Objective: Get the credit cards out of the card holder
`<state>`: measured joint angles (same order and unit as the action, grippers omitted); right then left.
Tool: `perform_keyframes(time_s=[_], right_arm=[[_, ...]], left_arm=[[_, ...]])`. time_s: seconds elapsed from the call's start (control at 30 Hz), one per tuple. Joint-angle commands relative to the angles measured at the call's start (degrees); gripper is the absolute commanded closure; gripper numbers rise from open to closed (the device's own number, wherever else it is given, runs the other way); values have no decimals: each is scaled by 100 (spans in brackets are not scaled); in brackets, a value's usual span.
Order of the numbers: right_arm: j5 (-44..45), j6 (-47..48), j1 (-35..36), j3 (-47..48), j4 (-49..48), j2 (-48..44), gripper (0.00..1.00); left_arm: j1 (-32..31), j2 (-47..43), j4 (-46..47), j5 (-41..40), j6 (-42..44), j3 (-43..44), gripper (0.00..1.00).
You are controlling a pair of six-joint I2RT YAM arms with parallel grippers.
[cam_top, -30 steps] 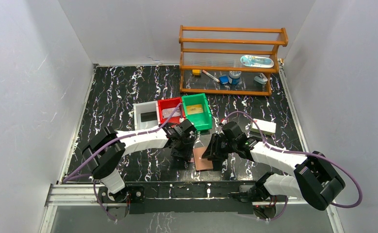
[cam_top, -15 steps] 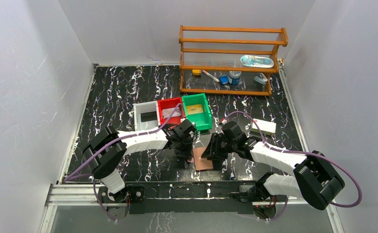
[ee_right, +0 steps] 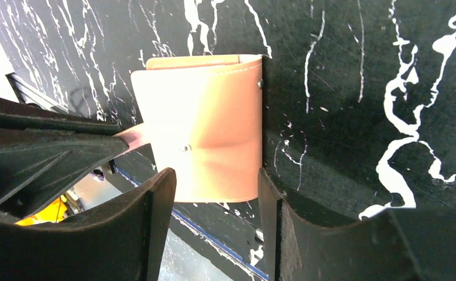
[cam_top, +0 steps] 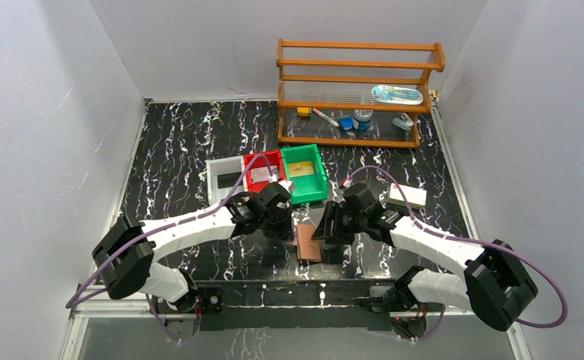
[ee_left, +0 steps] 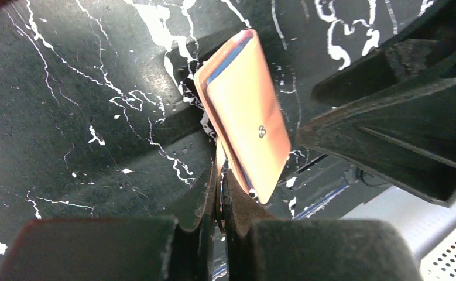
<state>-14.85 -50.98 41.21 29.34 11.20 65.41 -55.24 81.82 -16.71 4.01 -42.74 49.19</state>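
Bench [cam_top: 176,142]: black, white-veined.

Bins, mid-bench, in a row side by side: white bin [cam_top: 225,176], red bin [cam_top: 262,171], green bin [cam_top: 303,172].

Left hand [ee_left: 219,181]: fingers pinched shut on the strap tab [ee_right: 134,134] of the card holder [ee_right: 208,123].

Card holder: reddish-brown leather, folded, tilted, at the near middle of the bench between the two hands.

Right hand [ee_right: 216,193]: fingers opening at the holder's two opposite sides, not gripping it.

Wooden rack [cam_top: 356,90]: at the back.

White box [cam_top: 407,196]: right of the hands, well apart.
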Motion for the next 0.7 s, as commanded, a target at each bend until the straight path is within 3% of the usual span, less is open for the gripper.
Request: perform_keyframes(time_s=[0.0, 0.37, 0.67], right_arm=[[354, 193, 171, 537, 417, -97, 36], [393, 169, 770, 943, 107, 402, 27], [697, 532, 1106, 1345, 497, 818, 24]], left_arm=[[-23, -476, 31, 27, 167, -85, 100], [-22, -766, -40, 129, 351, -9, 100], [-23, -831, -75, 33, 325, 59, 100]])
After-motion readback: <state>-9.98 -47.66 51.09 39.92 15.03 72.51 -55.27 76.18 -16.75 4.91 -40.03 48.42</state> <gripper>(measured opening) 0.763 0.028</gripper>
